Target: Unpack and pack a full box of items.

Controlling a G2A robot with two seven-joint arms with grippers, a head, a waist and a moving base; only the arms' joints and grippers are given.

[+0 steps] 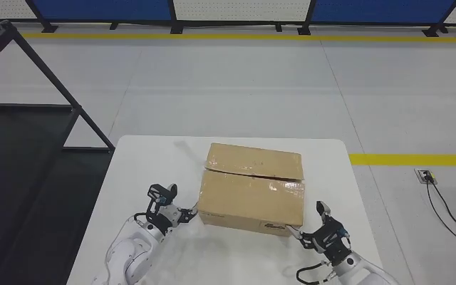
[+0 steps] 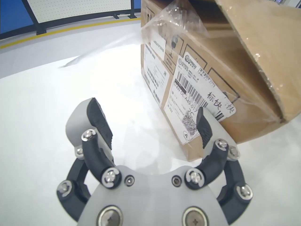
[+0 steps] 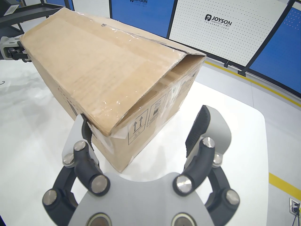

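The left claw (image 2: 148,111) sits low on the white desk (image 1: 142,164), spread wide and empty. One black pad (image 2: 204,128) is at the labelled end of the brown corrugated cardboard box (image 2: 211,59); it may touch, though the angle leaves that unsure. The right claw (image 3: 143,114) is equally wide and grips nothing, straddling the box's near right corner.

The oblong box lies mid-desk between both claws. Its top flaps are down but gape at the ends, and their seam is slit open, with remnants of glossy clear tape. White shipping labels (image 2: 195,90) with barcodes cover the left end, and printed handling symbols (image 3: 150,116) mark the right end. A loose strip of clear tape (image 2: 169,19) curls off the upper left edge.

Beyond the desk is pale floor with a yellow line (image 1: 228,35), then blue and white panels (image 3: 223,19).
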